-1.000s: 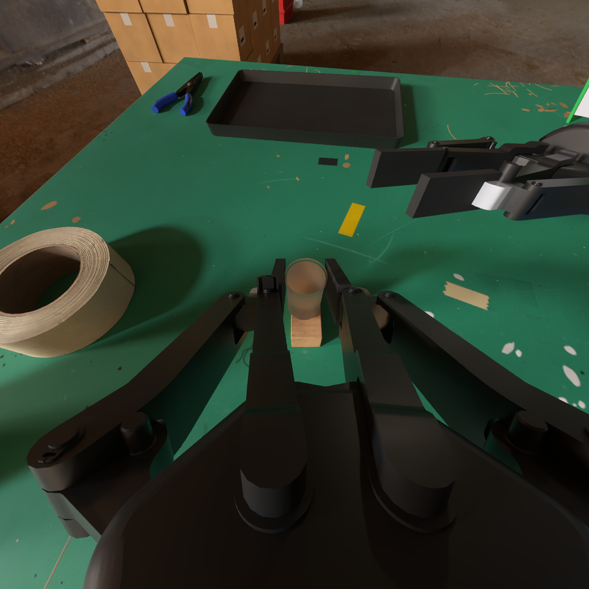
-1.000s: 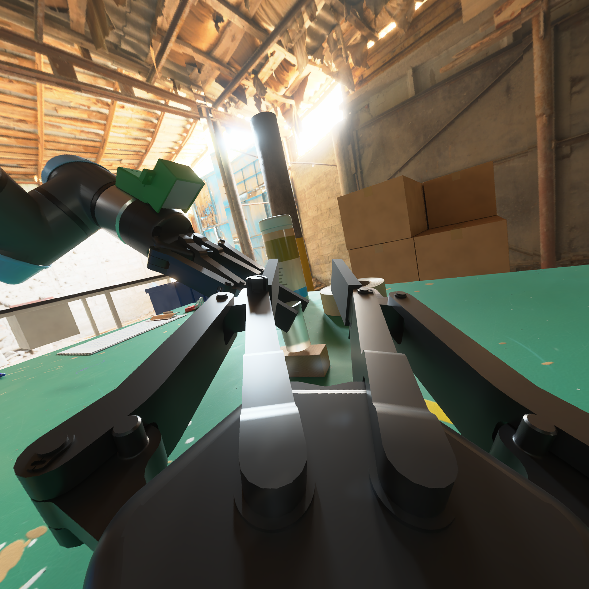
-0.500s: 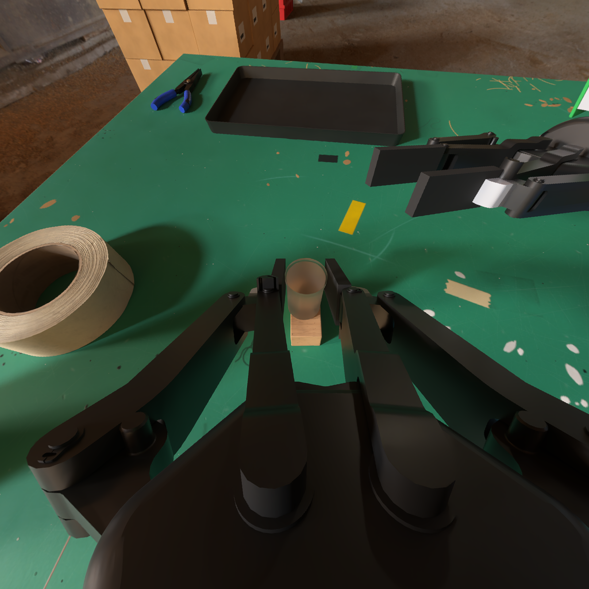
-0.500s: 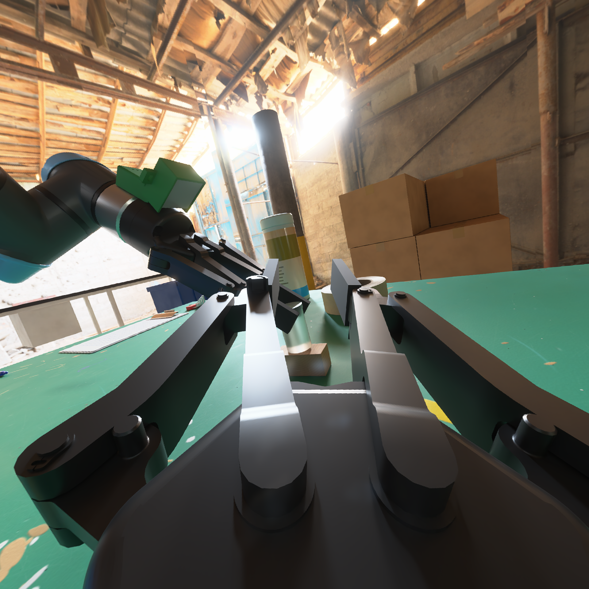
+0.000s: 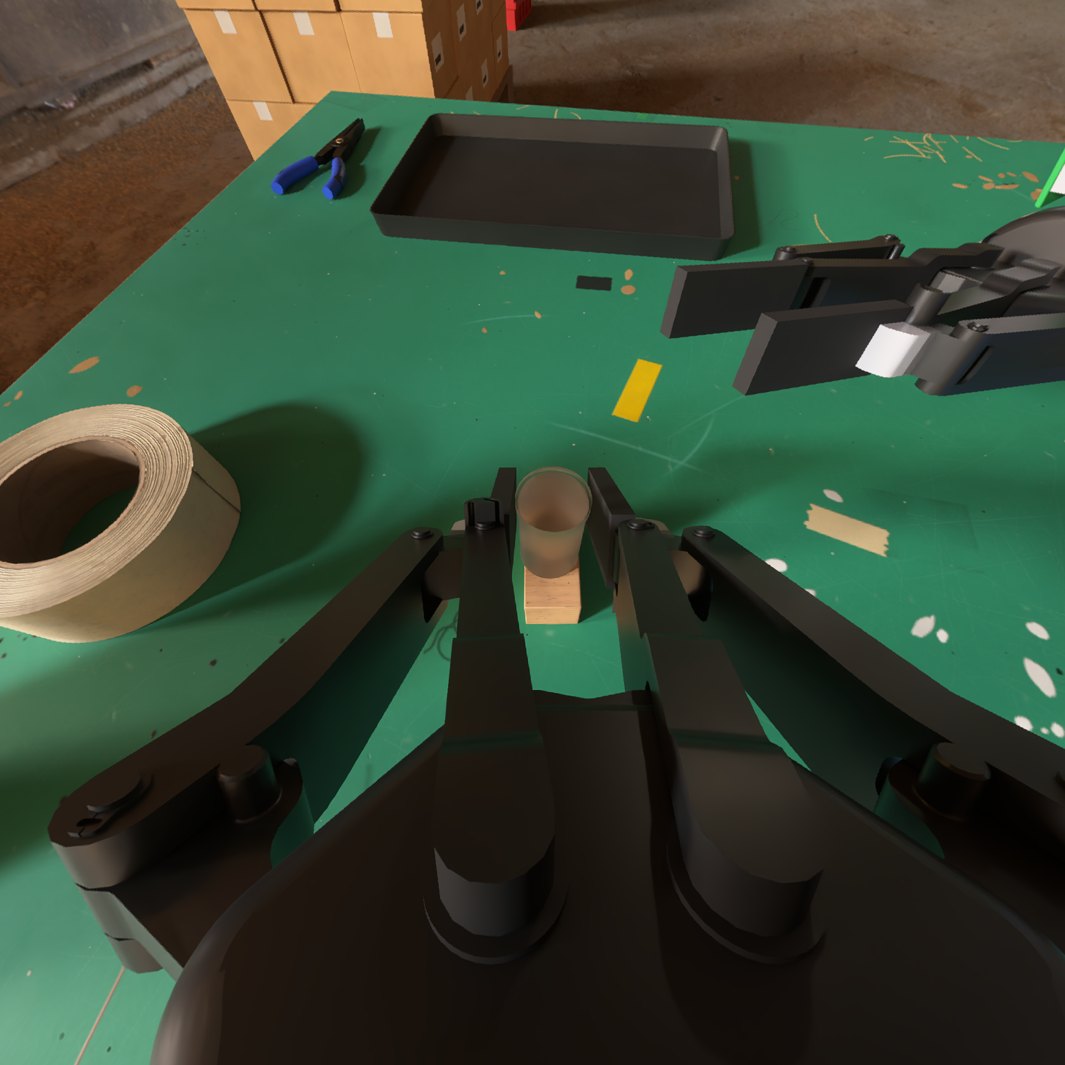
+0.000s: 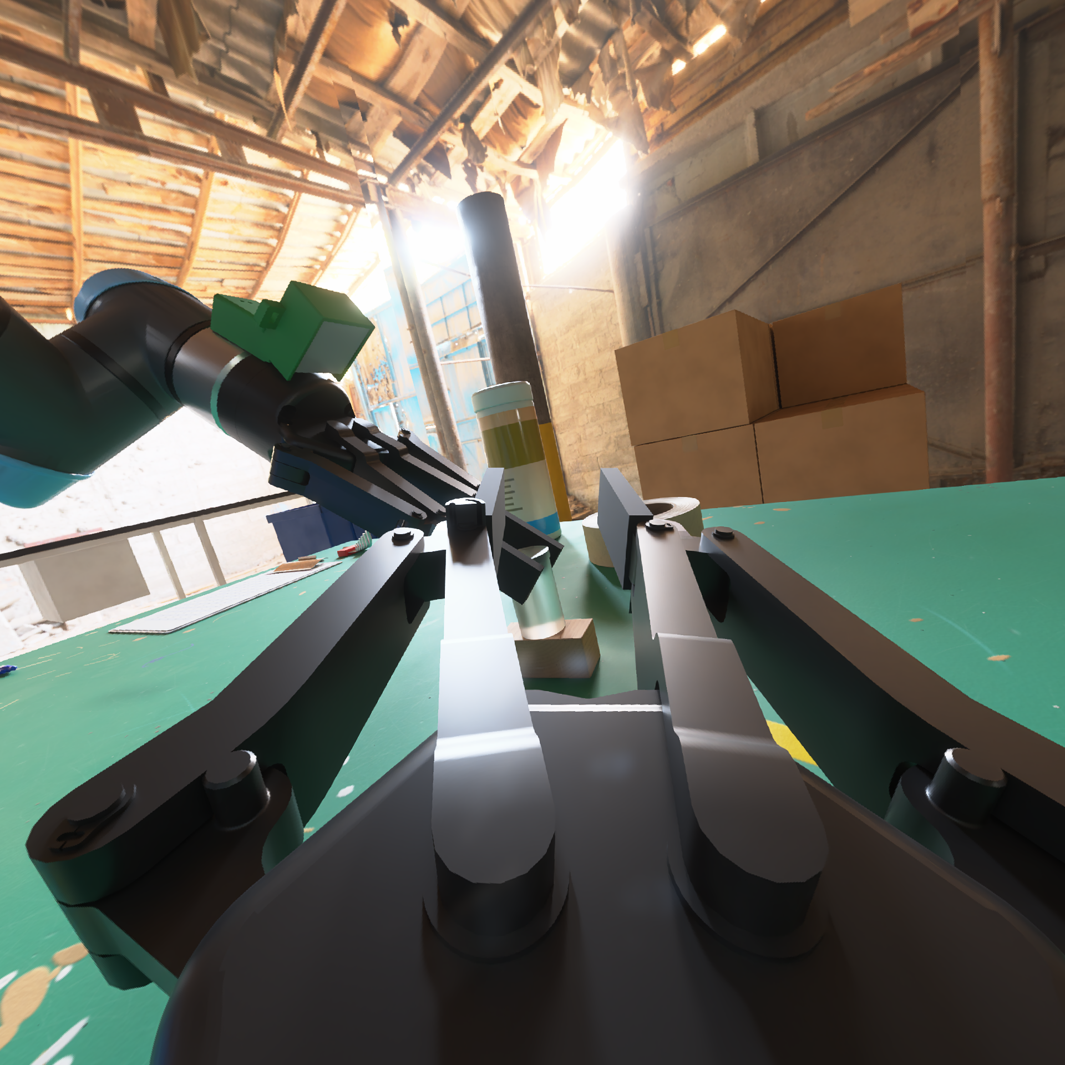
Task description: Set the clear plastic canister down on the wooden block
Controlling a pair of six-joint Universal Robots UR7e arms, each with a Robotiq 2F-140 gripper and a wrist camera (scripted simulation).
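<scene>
The clear plastic canister (image 5: 552, 521) is a small open cup. It stands on the small wooden block (image 5: 551, 602) on the green table (image 5: 346, 357). My left gripper (image 5: 552, 490) is shut on the canister, one finger on each side of its rim. In the right wrist view the canister (image 6: 539, 605) leans a little, its base on the block (image 6: 562, 651), with the left gripper (image 6: 527, 562) around its top. My right gripper (image 6: 550, 490) is open and empty, just above the table and facing the block. It also shows in the left wrist view (image 5: 706, 328), to the right.
A large roll of tan tape (image 5: 115, 518) lies left of the block. A black tray (image 5: 553, 230) and blue-handled pliers (image 5: 323, 164) sit at the far edge. A labelled bottle (image 6: 513, 449) stands behind the block. Cardboard boxes (image 5: 323, 52) are stacked beyond the table.
Almost nothing. The left wrist view shifts very slightly, and the canister stays between the left fingers on the block. The right gripper stays open in place.
</scene>
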